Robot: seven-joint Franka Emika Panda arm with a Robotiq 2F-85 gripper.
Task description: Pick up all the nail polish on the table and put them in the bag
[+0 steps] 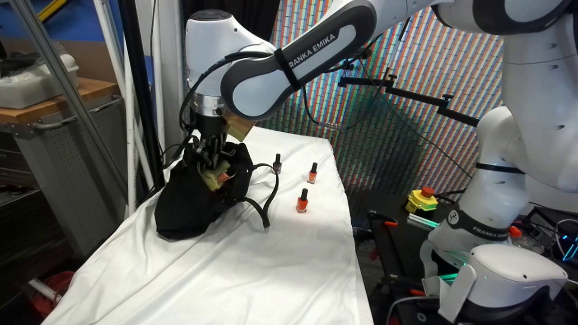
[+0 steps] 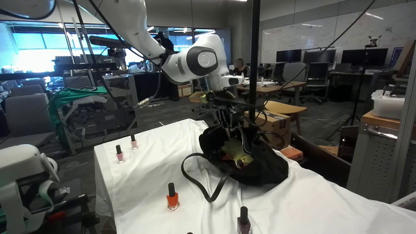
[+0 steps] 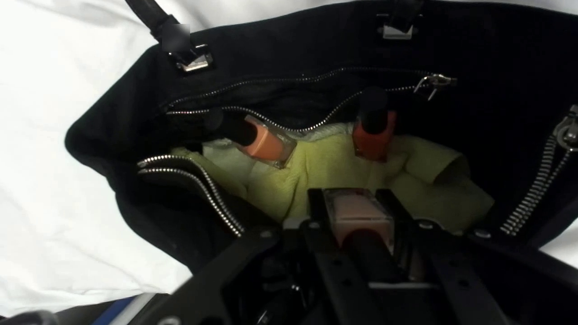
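Note:
The slumped black bag (image 1: 189,212) lies on the white-covered table (image 1: 253,275). Over its opening, my gripper (image 3: 350,197) is shut on a pale pink nail polish (image 3: 359,212), its dark cap toward the wrist. Inside, on yellow-green fabric, rest an orange nail polish (image 3: 266,145) and a red nail polish (image 3: 373,139). Upright on the cloth stand a dark nail polish (image 1: 277,165), an orange-red nail polish (image 1: 312,175) and a red nail polish (image 1: 302,204). Two pink bottles, one nearer (image 2: 120,157), the other behind it (image 2: 134,144), stand near the table's edge in an exterior view.
The bag's strap (image 1: 271,198) trails over the cloth between bag and bottles. Zips (image 3: 216,198) line the bag's opening. A black pole (image 2: 255,58) and a cardboard box (image 2: 276,126) are behind the bag. A metal cart (image 1: 86,167) flanks the table.

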